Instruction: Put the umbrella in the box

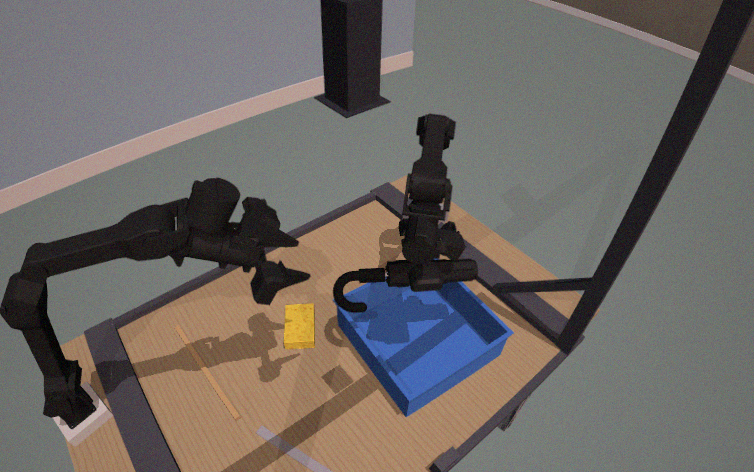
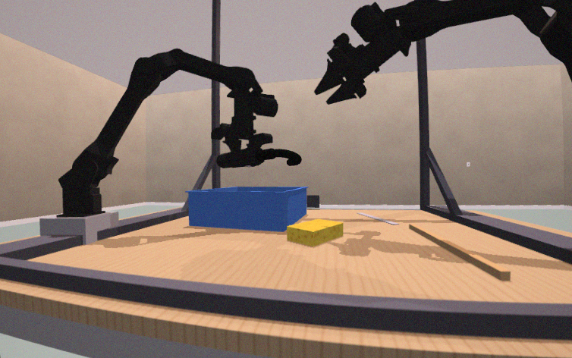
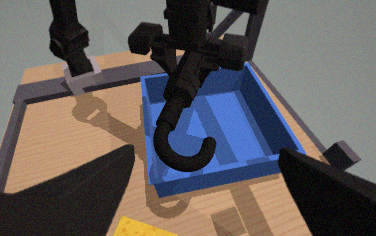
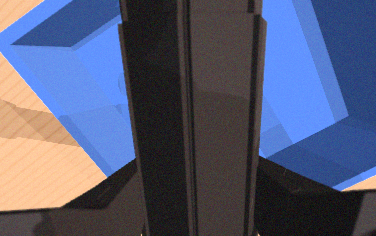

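Observation:
My right gripper [image 1: 425, 276] is shut on the black folded umbrella [image 1: 406, 274] and holds it level, well above the blue storage box [image 1: 424, 337]. The umbrella's hooked handle [image 1: 349, 293] reaches out past the box's wall on the sponge side. In the exterior view the umbrella [image 2: 257, 158] hangs clear above the box [image 2: 246, 207]. In the left wrist view the umbrella [image 3: 182, 107] hangs over the box [image 3: 220, 130]. In the right wrist view the umbrella [image 4: 192, 120] fills the middle, with the box [image 4: 300, 95] below. My left gripper [image 1: 292, 256] [image 2: 333, 89] is open and empty, raised high to the side.
A yellow sponge [image 1: 299, 325] [image 2: 315, 230] lies on the table beside the box. A thin wooden stick [image 1: 207, 371] and a grey strip [image 1: 289, 448] lie on the table. Dark frame posts [image 1: 656, 172] stand at the table's edges.

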{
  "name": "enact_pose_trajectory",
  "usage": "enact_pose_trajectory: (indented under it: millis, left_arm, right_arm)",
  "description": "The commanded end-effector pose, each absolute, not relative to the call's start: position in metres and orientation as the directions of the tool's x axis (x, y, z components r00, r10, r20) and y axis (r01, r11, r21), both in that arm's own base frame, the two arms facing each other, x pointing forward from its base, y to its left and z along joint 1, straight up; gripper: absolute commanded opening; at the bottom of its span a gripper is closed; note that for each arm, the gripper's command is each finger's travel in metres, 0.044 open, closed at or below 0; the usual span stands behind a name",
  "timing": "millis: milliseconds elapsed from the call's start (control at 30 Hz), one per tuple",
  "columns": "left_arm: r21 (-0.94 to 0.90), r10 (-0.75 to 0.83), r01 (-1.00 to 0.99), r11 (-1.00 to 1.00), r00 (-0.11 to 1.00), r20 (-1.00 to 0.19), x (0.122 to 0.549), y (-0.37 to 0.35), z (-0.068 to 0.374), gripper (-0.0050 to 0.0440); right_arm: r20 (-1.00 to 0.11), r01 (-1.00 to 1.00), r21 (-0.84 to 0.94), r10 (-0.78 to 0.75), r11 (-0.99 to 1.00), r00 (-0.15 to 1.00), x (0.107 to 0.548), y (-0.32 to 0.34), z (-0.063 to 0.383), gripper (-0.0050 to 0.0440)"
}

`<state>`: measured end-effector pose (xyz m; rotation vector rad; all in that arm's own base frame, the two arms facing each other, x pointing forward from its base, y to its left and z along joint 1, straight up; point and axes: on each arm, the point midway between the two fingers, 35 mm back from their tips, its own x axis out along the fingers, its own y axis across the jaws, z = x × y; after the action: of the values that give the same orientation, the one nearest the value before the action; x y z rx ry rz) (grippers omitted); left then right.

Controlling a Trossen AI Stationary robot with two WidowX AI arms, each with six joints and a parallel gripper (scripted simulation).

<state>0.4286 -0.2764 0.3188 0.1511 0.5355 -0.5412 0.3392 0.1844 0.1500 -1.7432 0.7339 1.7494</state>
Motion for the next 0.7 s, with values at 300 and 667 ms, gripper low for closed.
enact_pose_trajectory:
  millis: [300,667]
  left_arm:
    - [0.001,-0.494,0.573,0.819,0.707,-0.507,0.427,-0.309,0.333,0.0400]
    - [-0.001,-0.494,0.572,0.820,0.709,-0.503,0.424,-0.307,0.336,0.0400]
  right_arm:
    - [-0.999,-0.723,-0.032,0.016,-0.690,0.028,0.342,0.247,0.160,-0.0050]
    - [-1.000,-0.887,-0.027,0.011,-0.461,0.025,0.342,0.247,0.160,-0.0050]
